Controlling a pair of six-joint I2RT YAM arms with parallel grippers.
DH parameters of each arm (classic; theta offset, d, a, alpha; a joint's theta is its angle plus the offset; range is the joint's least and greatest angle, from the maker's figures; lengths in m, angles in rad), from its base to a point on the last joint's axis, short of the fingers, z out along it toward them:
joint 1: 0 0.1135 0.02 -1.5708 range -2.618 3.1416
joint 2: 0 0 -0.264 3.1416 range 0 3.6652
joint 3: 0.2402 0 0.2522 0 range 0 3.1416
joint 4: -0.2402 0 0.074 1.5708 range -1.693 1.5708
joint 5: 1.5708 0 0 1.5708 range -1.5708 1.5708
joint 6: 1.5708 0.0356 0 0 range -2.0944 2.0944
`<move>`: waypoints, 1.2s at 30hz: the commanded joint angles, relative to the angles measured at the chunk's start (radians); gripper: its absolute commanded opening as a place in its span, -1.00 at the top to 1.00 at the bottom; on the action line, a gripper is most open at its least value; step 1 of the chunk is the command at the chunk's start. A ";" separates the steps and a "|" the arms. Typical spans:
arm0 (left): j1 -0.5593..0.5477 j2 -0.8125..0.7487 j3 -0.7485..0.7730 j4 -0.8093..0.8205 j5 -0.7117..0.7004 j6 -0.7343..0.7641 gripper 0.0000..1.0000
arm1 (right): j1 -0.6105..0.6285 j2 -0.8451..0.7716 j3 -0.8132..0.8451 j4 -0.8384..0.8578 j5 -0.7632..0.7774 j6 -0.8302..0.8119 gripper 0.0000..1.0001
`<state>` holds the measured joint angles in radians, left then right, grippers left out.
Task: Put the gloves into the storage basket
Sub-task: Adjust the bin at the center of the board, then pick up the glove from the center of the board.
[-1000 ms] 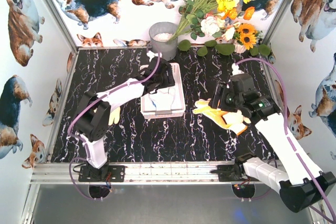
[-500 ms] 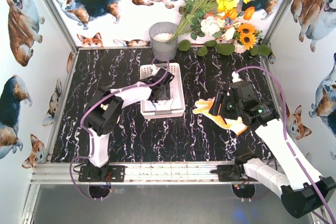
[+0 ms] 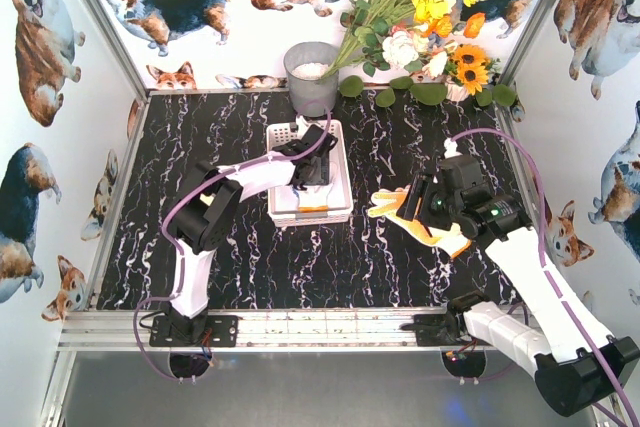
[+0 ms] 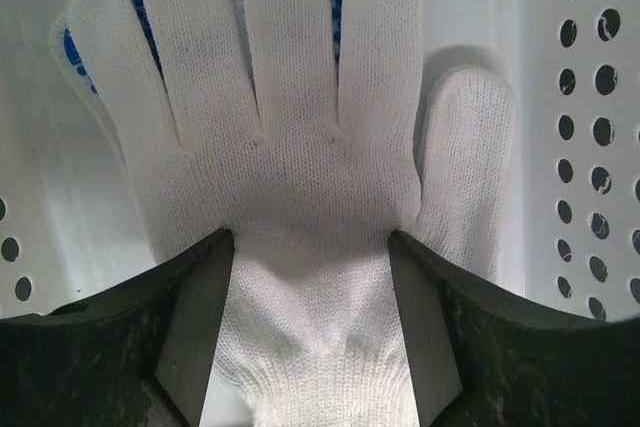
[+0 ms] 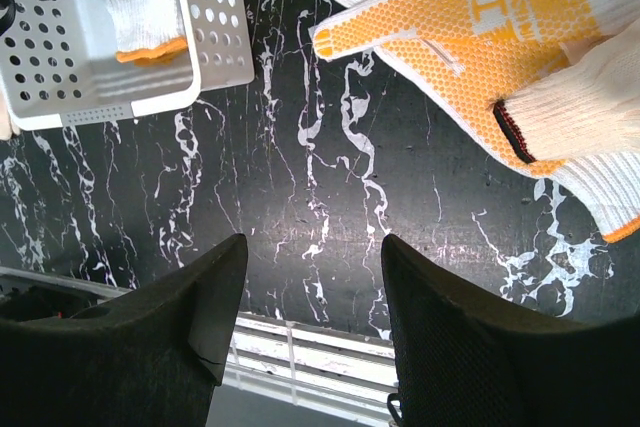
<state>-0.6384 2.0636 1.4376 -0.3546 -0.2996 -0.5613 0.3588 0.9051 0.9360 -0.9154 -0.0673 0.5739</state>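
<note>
A white glove with blue dots lies flat inside the white storage basket, fingers spread. My left gripper is down in the basket, open, one jaw on either side of the glove's palm above the cuff. An orange cuff shows at the basket's near end, and again in the right wrist view. On the table right of the basket lies a yellow glove with orange dots, and a cream glove overlaps it. My right gripper hangs open over those gloves.
A grey round pot stands just behind the basket. A bunch of flowers fills the back right corner. The metal frame rail runs along the near table edge. Corgi-print walls close in both sides.
My left gripper has come down and nearer inside the basket, and its elbow has swung up and right. The right arm has dropped slightly.
</note>
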 commanded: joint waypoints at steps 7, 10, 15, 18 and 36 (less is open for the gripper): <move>-0.004 -0.228 0.050 -0.057 0.046 0.068 -0.60 | -0.003 -0.035 0.029 0.003 0.018 -0.025 -0.27; -0.004 -0.345 0.029 -0.101 0.038 0.081 -0.74 | -0.003 -0.049 0.023 -0.006 0.011 -0.032 -0.27; 0.005 -0.537 -0.118 -0.188 -0.025 0.046 -0.91 | -0.003 -0.062 -0.009 -0.010 -0.029 -0.018 -0.27; 0.033 -0.636 -0.240 -0.253 -0.113 0.000 -0.99 | -0.003 -0.079 -0.052 0.013 -0.062 0.011 -0.27; 0.500 -0.540 -0.488 -0.128 -0.038 0.100 -0.84 | -0.003 -0.141 -0.168 0.115 -0.184 0.116 -0.27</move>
<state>-0.1516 1.4071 0.9089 -0.5625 -0.2924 -0.5468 0.3588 0.7723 0.7715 -0.8677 -0.2142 0.6773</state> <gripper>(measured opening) 0.956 0.634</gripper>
